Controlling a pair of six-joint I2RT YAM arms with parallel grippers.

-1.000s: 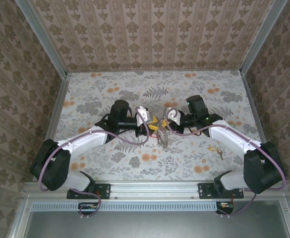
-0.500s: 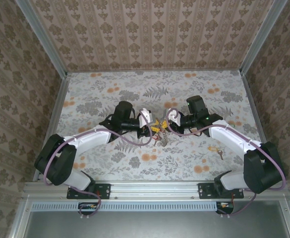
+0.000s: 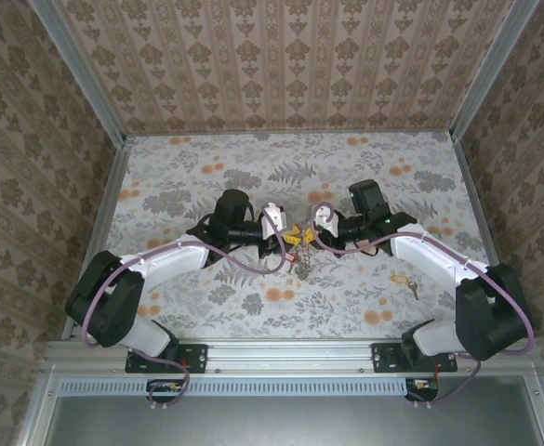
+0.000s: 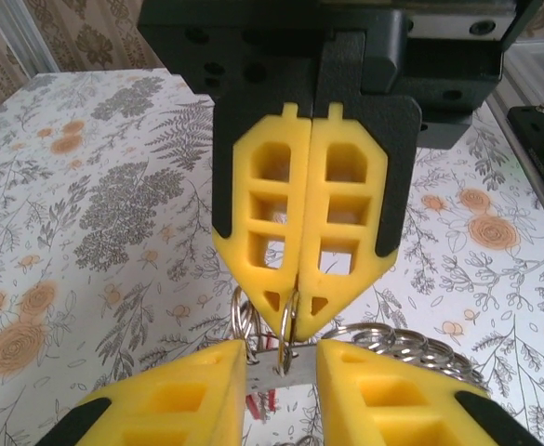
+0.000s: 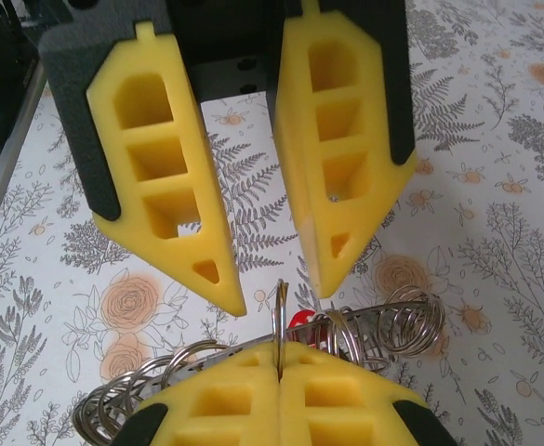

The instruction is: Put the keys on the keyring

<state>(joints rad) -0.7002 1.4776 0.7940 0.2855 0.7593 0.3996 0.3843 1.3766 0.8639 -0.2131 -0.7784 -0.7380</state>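
Pinching keyring (image 5: 409, 322) | right pincer (image 5: 279, 356) clamped | left pincer (image 5: 277, 295) spread apart

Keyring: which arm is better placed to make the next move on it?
Left, likely. Its tool is open right at the keyring, while the right tool is shut on it, steadying it.

The keyring (image 3: 302, 263) hangs between left claw (image 3: 291, 237) and right claw (image 3: 310, 230).
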